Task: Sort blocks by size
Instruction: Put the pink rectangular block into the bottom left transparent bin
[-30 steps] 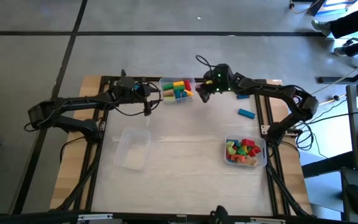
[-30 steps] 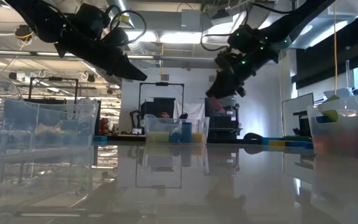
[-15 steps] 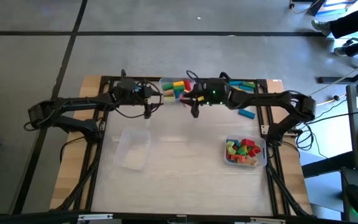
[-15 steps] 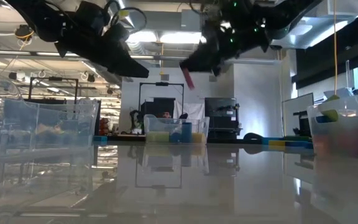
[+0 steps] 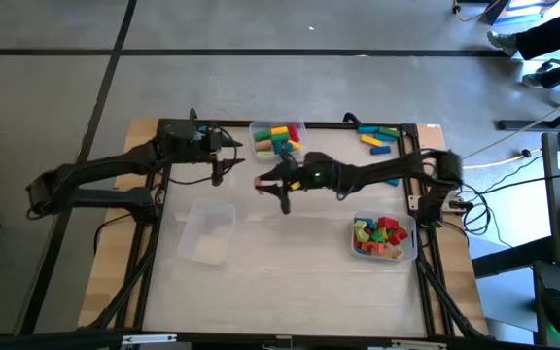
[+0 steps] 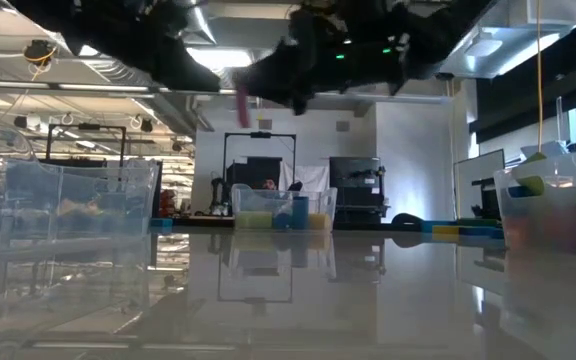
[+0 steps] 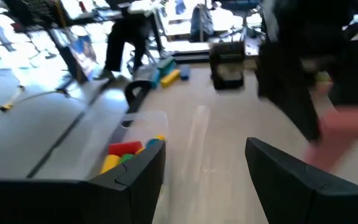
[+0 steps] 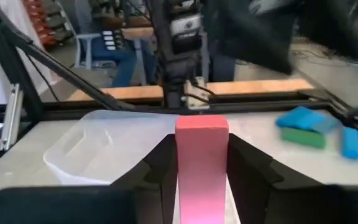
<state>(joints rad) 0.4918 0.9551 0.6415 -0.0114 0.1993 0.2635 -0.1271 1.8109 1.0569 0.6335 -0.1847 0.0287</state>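
Note:
My right gripper (image 5: 268,183) hangs over the middle of the table, shut on a pink block (image 8: 201,163) that also shows in the low view (image 6: 242,105). My left gripper (image 5: 229,148) waits open and with nothing in it, high up left of the far clear bin (image 5: 277,138), which holds red, yellow, green and blue blocks. An empty clear bin (image 5: 207,231) rests on the table at the near left. Another bin (image 5: 384,238), full of mixed blocks, sits at the near right. My right gripper pinches the pink block between its two fingers (image 8: 159,171), one on each of the block's opposite sides (image 8: 182,174). The fingers reach in about level from the table's right. The block stands roughly upright in the hold, lifted well clear of the table.
Loose blue, green and yellow blocks (image 5: 379,137) lie at the far right of the table; several of them show in the left wrist view (image 8: 306,123). The dark frame rails (image 5: 411,165) run along the table's sides. A person stays beyond the far right corner.
My right gripper has swung from beside the far bin toward the table's left and near side, levelling out, with the pink block still in its hold. My left gripper has risen and drawn back toward the left edge, staying open.

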